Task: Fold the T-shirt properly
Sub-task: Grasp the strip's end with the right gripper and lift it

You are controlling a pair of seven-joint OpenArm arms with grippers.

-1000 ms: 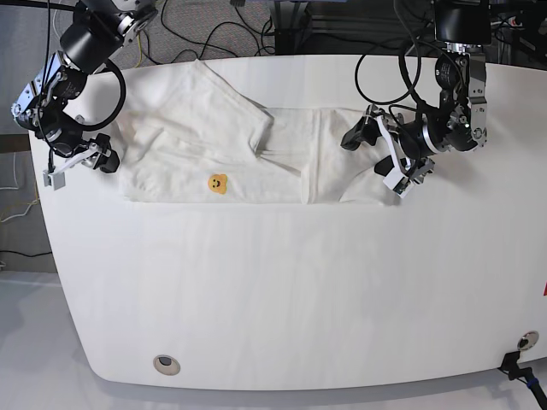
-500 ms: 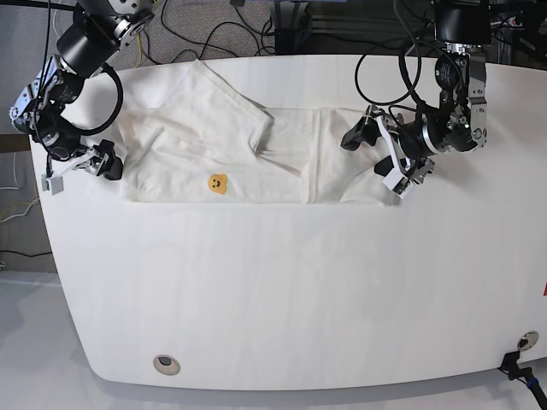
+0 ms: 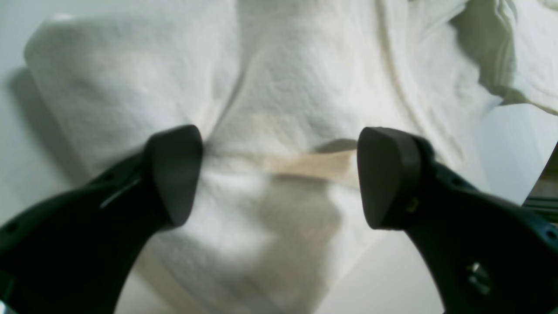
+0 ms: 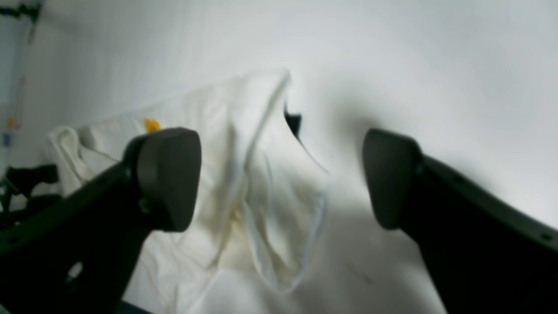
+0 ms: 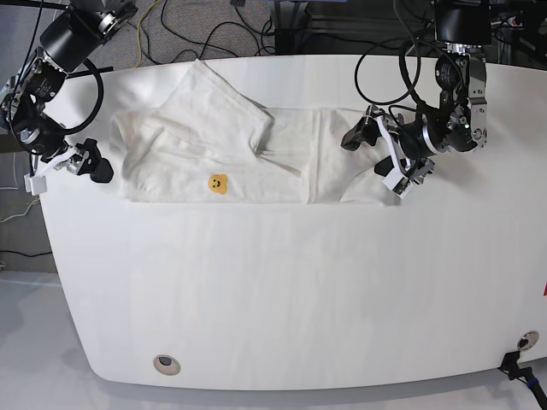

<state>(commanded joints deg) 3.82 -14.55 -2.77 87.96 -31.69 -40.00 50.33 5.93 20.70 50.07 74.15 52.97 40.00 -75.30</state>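
The T-shirt (image 5: 248,158) lies in a rough band across the far part of the desk (image 5: 282,290), partly folded, with a small yellow mark showing near its front edge. The left pincer (image 5: 376,154) stands released at the shirt's end, its jaws spread over bunched cloth and a tan label (image 3: 311,165). The right pincer (image 5: 68,166) is also released, just off the other end, over bare desk.

The risk lies at the left pincer's end. If that pincer closes where it hangs, it likely takes several layers at once, and the fold drags crooked. The right pincer, from its spot beside the hem, may catch only the loose flap (image 4: 279,235), so the lower layer slips free.
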